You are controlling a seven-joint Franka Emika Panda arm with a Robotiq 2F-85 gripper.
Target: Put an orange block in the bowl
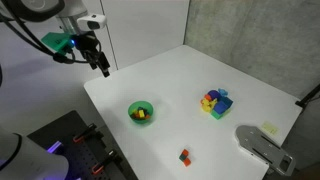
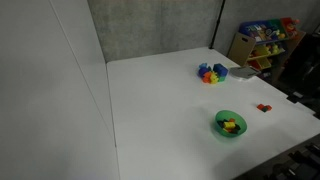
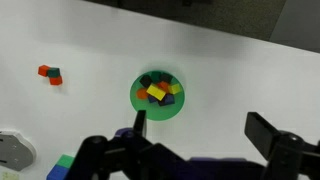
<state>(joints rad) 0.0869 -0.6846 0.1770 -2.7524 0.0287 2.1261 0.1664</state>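
Note:
The bright-green bowl [image 1: 141, 112] sits on the white table and holds several small blocks, yellow, orange and dark ones; it also shows in the other exterior view [image 2: 230, 124] and in the wrist view [image 3: 158, 95]. Three tiny blocks, two orange-red and one dark green, lie on the table near the front edge, apart from the bowl; they show too in an exterior view [image 2: 264, 108] and at the upper left of the wrist view [image 3: 49, 73]. My gripper [image 1: 103, 68] hangs high above the table's back left corner, open and empty; in the wrist view its fingers [image 3: 197, 132] stand wide apart.
A multicoloured cluster of blocks [image 1: 215, 102] stands right of the bowl, seen also in an exterior view [image 2: 211, 73]. A grey flat object [image 1: 262, 145] lies at the table's front right corner. Shelves with toys [image 2: 262, 40] stand beyond the table.

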